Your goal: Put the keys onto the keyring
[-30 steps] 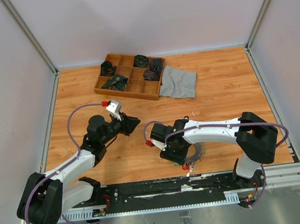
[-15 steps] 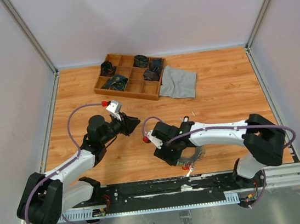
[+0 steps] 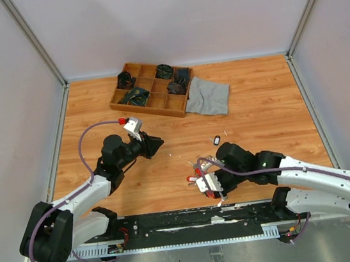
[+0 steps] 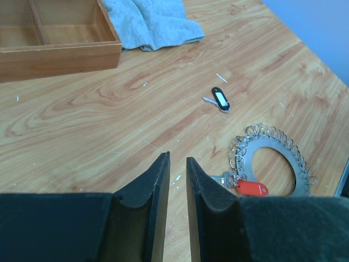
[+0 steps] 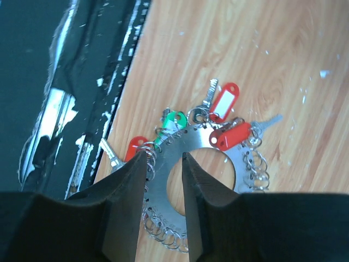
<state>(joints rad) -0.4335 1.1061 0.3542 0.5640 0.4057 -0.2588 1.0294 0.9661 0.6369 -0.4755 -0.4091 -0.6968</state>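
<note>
**Surface** [image 3: 256,114]: wood-grain board, flecked with pale scraps.

**Compartment tray** [image 3: 146,110]: wooden, at the far edge, dark items in several cells. Not part of this step.

**Cloth** [image 3: 209,95]: grey and crumpled, just beside the tray's right end.

**My left gripper** [image 4: 177,158]: poised over bare board and pointing toward the middle. The jaws are parted only to a narrow slit and hold nothing.

**My right gripper** [image 5: 163,158]: low over the near edge of the surface, jaws partly apart. They straddle the near side of the keyring's band, and wood shows in the gap, so I judge nothing is gripped yet.

**Keyring** [image 5: 215,164]: a flat steel ring fringed with small split loops. It lies flat close to the black base rail, directly under my right gripper.

**Keys already on it**: one with a red tag [image 5: 232,135], one with a red tag bearing a white label [image 5: 224,101], one with a green tag [image 5: 174,121], and another red tag [image 5: 135,148] by the rail.

**Loose key** [image 4: 220,99]: black tag with a white window. It lies alone on the board, near the keyring on its far side and not touching it.

**Handling note**: the step looks like securing the keyring.
- I should close on bare band between the loops, never on a tag.
- The pads should be square across the band so the thin steel cannot skate out.
- It should be raised only enough to free an edge.
- The left gripper could then take the loose key by its tag.
</note>
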